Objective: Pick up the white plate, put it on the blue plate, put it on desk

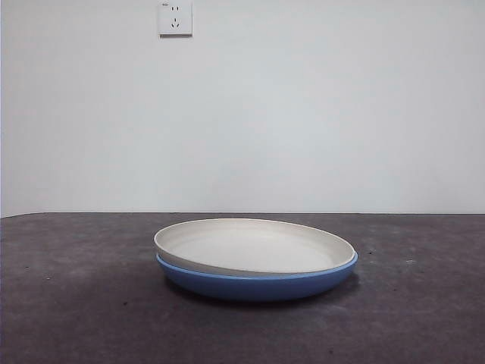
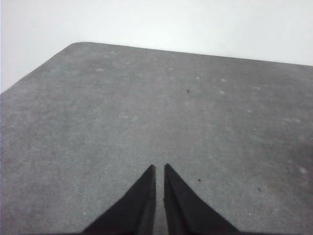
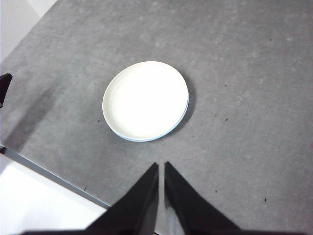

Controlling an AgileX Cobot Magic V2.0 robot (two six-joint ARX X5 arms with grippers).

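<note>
Cream-white plate nested in blue plate, slightly tilted, its rim riding higher on one side than the other. Blue rim showing only as a thin crescent under the white plate in the right wrist view. Stack resting on the dark grey speckled counter, well in from its edges. Right gripper high above the counter, well apart from the plates, jaws pressed nearly together, holding nothing. Left gripper over bare counter near a rounded corner, jaws likewise almost touching, empty. White wall socket behind.
</note>
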